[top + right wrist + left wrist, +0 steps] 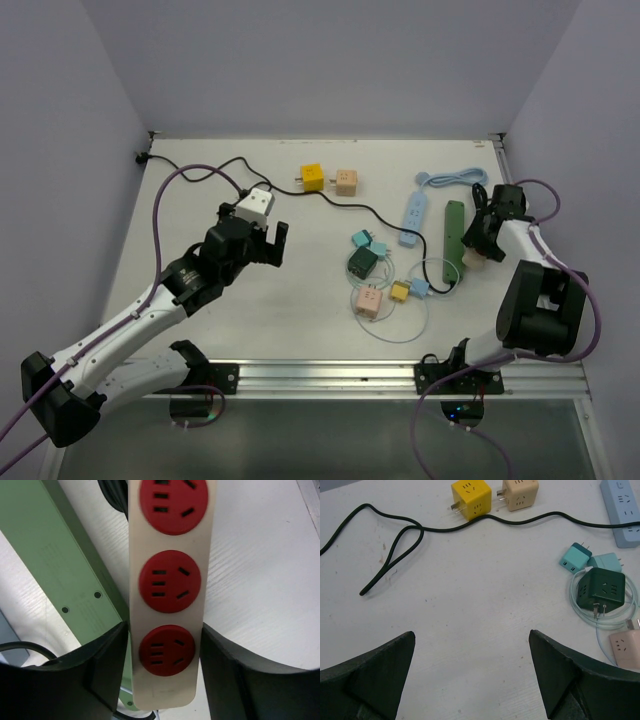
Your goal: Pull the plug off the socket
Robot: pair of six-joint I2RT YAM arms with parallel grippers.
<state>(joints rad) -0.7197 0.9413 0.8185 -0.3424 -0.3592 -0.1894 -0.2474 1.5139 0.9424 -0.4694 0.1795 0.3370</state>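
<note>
The socket, a long green power strip (455, 235), lies at the right of the table; in the right wrist view its pale green underside (55, 555) shows beside my fingers. No plug shows in it in any view. My right gripper (162, 630) is opening around the end of a cream strip with red round outlets (170, 582), one finger on each long side. The same cream end (472, 258) shows from above next to the socket, with the right gripper (474, 242) over it. My left gripper (270, 245) hangs open over bare table, its fingertips (407, 645) wide apart.
A black cable (330, 200) crosses the table from the back left corner. Yellow (312, 176) and beige (346, 181) plug cubes sit at the back. A light blue strip (413, 220) lies left of the socket. Dark green (363, 262) and pink (367, 300) cubes sit mid-table.
</note>
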